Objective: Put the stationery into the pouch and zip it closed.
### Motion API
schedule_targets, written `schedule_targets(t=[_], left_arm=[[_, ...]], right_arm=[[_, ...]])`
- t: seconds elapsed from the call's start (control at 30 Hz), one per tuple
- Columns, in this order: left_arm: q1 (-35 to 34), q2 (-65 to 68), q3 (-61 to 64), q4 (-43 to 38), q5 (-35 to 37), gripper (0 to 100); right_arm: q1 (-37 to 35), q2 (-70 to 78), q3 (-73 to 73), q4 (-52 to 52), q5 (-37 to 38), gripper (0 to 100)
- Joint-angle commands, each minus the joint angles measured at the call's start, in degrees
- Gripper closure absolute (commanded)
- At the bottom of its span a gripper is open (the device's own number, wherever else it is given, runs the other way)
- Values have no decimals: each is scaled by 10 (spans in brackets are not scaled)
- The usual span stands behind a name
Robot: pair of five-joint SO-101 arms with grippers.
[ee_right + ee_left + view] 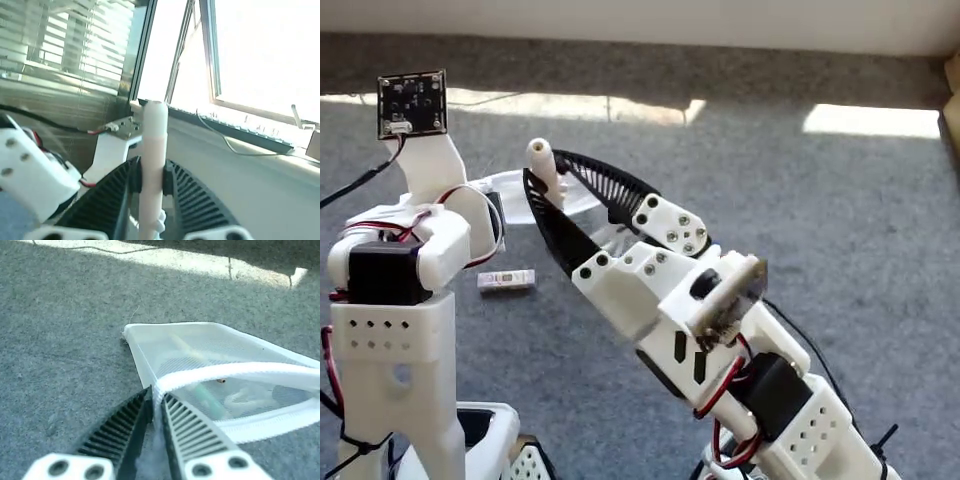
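A white mesh pouch [200, 347] lies on the grey carpet with its zipper mouth gaping. My left gripper [156, 396] is shut on the mouth's white zipper edge at one end. Inside the pouch lie a green pen [207, 401] and other pale items. In the high view the pouch [515, 190] shows partly behind the left arm [420, 250]. My right gripper [545, 178] hovers over it, shut on a white pen [539, 152] held upright. The right wrist view shows that pen [152, 145] clamped between the black jaws of the right gripper [150, 172].
A small white rectangular item [507, 281] lies on the carpet just in front of the pouch, beside the left arm. Open carpet [840, 220] stretches to the right. Sunlit strips mark the far edge of the floor.
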Motion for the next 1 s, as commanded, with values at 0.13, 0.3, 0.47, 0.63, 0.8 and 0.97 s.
schedule_targets(t=[0.13,0.3,0.47,0.63,0.8,0.97], left_arm=[[8,1,-3,-3,5,993],[-9,1,-3,-3,5,993],[-19,3,-2,1,5,993],[-20,3,-1,1,5,993],[-20,2,9,-4,5,993],[-20,2,12,-4,5,993]], right_arm=[[-3,27,52,-157,-7,994],[-3,77,97,-233,-7,994],[-3,121,132,-289,-7,994],[-3,160,153,-303,-7,994],[-3,154,199,-302,-7,994],[-14,114,246,-296,-13,994]])
